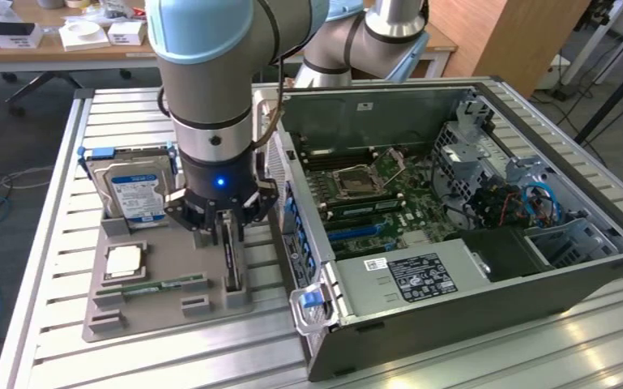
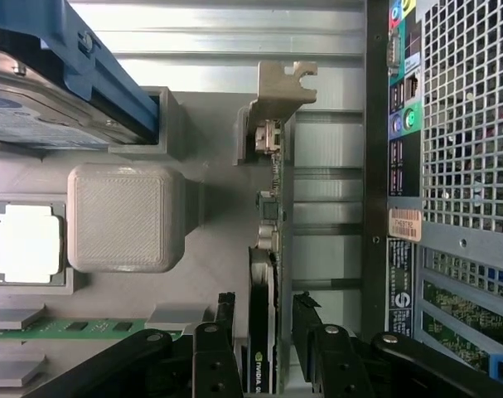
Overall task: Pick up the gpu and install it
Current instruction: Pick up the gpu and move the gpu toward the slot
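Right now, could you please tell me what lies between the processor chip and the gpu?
In the wrist view, a grey square block stands between the processor chip and the gpu.

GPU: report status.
Gripper open, straddling GPU. GPU on edge in grey holder tray, not lifted. Nothing between fingers and GPU.

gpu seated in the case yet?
No: the gpu stands on edge in the grey holder tray outside the case, with the gripper open and straddling it.
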Available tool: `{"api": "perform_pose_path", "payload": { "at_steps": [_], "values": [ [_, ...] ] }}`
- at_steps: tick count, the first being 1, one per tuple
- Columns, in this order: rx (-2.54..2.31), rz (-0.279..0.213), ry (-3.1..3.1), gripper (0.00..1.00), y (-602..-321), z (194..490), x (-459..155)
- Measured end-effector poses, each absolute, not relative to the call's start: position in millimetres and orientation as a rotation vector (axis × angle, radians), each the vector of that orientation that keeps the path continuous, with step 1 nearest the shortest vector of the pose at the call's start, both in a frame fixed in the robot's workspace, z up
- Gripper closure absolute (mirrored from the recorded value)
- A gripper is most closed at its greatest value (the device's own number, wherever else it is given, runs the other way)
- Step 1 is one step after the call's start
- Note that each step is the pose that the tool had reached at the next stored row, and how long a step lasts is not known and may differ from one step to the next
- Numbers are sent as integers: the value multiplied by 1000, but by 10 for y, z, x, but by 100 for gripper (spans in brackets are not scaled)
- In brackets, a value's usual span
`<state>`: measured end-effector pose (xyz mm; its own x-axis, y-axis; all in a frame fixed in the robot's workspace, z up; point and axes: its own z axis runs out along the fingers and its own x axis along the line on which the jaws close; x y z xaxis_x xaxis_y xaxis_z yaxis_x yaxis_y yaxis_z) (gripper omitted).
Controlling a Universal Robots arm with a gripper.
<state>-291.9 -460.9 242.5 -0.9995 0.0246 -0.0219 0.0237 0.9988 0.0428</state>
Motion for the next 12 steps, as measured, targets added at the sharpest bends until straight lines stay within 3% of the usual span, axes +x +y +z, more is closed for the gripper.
{"api": "perform_pose_path", "payload": {
  "at_steps": [12],
  "values": [
    [-2,67,3119,59,-4608,2390,-2919]
  ]
}}
